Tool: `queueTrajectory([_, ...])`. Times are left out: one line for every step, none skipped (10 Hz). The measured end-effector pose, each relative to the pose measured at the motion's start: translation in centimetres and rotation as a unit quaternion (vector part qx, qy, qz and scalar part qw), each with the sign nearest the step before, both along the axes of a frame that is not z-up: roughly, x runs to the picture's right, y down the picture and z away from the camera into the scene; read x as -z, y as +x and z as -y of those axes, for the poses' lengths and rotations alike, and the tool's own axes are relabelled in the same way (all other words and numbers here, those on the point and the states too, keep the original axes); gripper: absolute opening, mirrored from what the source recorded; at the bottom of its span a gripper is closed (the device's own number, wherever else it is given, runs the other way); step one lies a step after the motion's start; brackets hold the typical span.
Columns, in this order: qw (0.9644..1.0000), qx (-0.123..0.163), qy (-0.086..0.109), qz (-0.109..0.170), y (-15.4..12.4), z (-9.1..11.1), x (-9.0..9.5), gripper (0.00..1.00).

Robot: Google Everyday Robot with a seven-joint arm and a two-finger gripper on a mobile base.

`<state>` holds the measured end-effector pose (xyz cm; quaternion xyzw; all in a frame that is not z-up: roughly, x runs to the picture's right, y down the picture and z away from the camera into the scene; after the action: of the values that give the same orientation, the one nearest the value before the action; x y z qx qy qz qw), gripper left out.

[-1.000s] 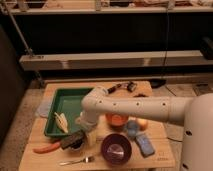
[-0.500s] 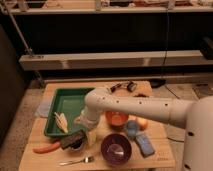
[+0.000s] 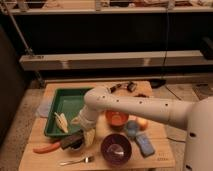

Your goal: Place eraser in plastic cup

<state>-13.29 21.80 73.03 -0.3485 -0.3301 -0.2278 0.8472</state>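
Little has shifted in 1 second: my gripper hangs with fingers spread wide, clamped on nothing, just at 3 o'clock of the eraser. The eraser lies where it lay, by the front edge of the green tray, at 2 o'clock of the carrot. The plastic cup waits well apart at the eraser's 3 o'clock, past the purple bowl, just beside the orange bowl. With no grasp made, the pick-up, by my reading, is yet to come.
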Motion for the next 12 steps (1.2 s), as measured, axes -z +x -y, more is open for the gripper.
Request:
queueTrajectory([1.0, 0.002, -0.002, -0.003, -0.1, -0.2, -0.2, 0.8])
queueTrajectory([1.0, 0.004, -0.002, -0.008, 0.1, -0.3, -0.4, 0.78])
queueTrajectory([0.9999, 0.004, -0.002, -0.012, 0.1, -0.4, -0.7, 0.69])
queueTrajectory([0.9999, 0.005, -0.001, -0.013, 0.1, -0.5, -0.7, 0.58])
queueTrajectory([0.9999, 0.004, 0.0, -0.014, 0.1, -0.5, -0.8, 0.5])
queueTrajectory([0.9999, 0.002, 0.001, -0.016, 0.3, -0.4, -0.8, 0.38])
queueTrajectory([0.9999, 0.001, 0.002, -0.017, 0.3, -0.4, -0.8, 0.28])
queueTrajectory([0.9998, -0.001, 0.003, -0.018, 0.4, -0.4, -0.8, 0.19])
queueTrajectory([0.9998, -0.004, 0.005, -0.019, 0.5, -0.3, -0.8, 0.1])
queueTrajectory([0.9997, -0.011, 0.009, -0.018, 0.7, 0.0, -0.5, 0.01])
queueTrajectory([0.9996, -0.016, 0.014, -0.017, 0.8, 0.6, 0.1, 0.0])
queueTrajectory([0.9995, -0.02, 0.018, -0.016, 0.8, 1.1, 0.7, 0.0])
